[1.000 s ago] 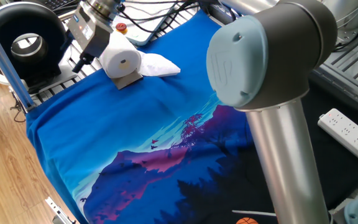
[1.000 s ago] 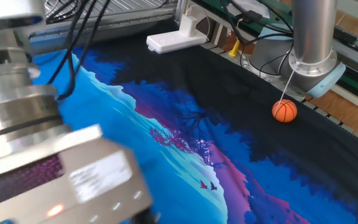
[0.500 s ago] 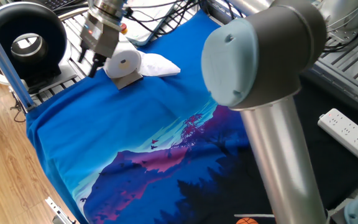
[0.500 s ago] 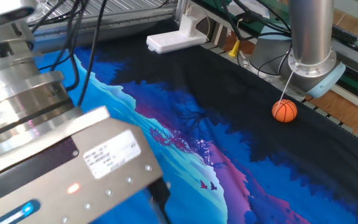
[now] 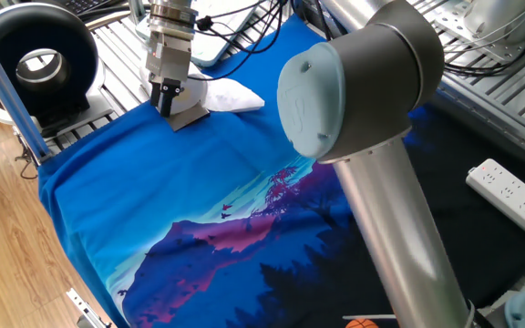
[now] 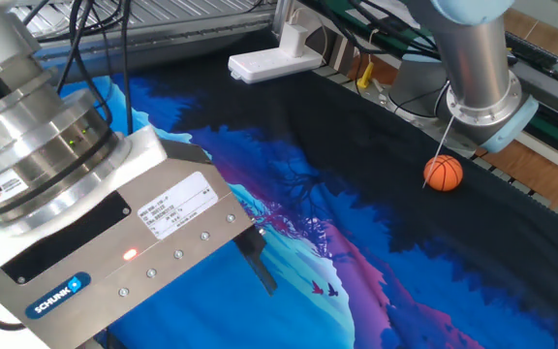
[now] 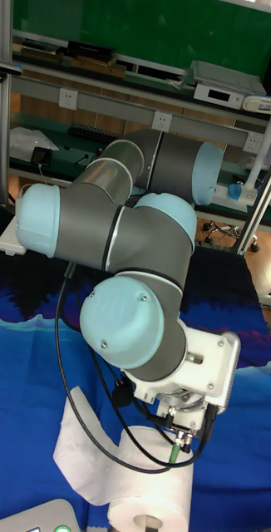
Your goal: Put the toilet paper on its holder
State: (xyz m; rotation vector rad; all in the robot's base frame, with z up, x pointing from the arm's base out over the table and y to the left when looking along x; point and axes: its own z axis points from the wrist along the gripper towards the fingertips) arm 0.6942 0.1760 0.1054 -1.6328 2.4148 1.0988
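Note:
The toilet paper (image 5: 193, 95) sits at the far left end of the table on the holder, whose silver plate (image 5: 190, 117) shows under it. Its loose sheet (image 5: 233, 94) trails to the right. My gripper (image 5: 166, 100) points down right in front of the roll and hides most of it. Its dark fingers hold nothing. In the other fixed view only the gripper body and one dark finger (image 6: 258, 264) show. The tall fixed view shows the roll (image 7: 150, 501) below the wrist, with the sheet (image 7: 84, 453) spread to its left.
A blue and purple printed cloth (image 5: 199, 210) covers the table. A small orange ball (image 6: 444, 173) lies near the arm's base. A white power strip (image 5: 516, 196) lies at the right, and a black round device (image 5: 39, 59) stands off the table's left end.
The gripper has swung from the roll's left side round to its front and turned to point downward. The roll stays on the holder.

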